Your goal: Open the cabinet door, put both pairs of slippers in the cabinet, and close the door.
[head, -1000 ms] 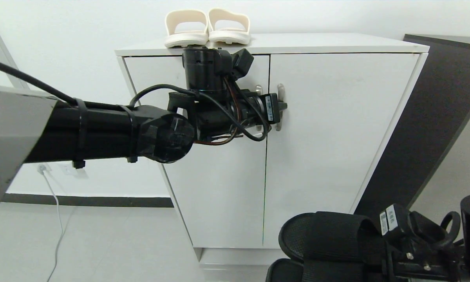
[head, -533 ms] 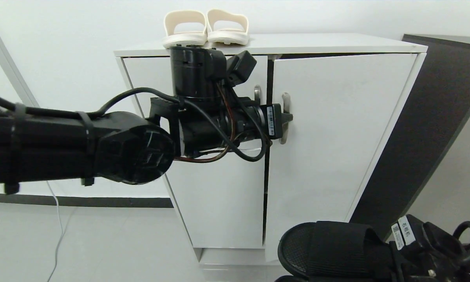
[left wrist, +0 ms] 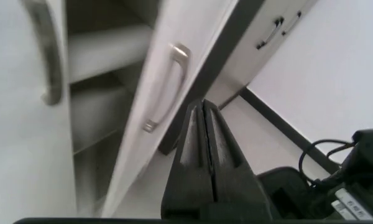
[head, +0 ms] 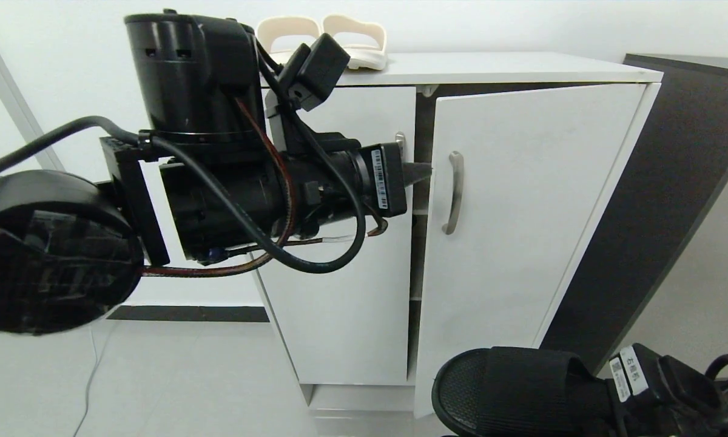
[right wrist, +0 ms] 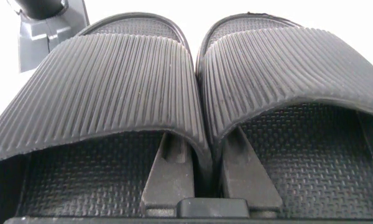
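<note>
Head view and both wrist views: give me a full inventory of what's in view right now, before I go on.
cabinet: 1, white, against the wall.
right door: 1, white, ajar.
left door: 1, white, shut.
shelves: white, inside, seen through the gap.
door handles: 2, silver, one on each door beside the gap.
cream slippers: 1 pair, on the cabinet top, toward its left.
black slippers: 1 pair, low in front of the cabinet, gripped.
dark panel: 1, dark grey, right of the cabinet.
left gripper: black, jaws shut, before the gap, touching neither handle.
right gripper: black, jaws shut on the black slippers' inner edges.
</note>
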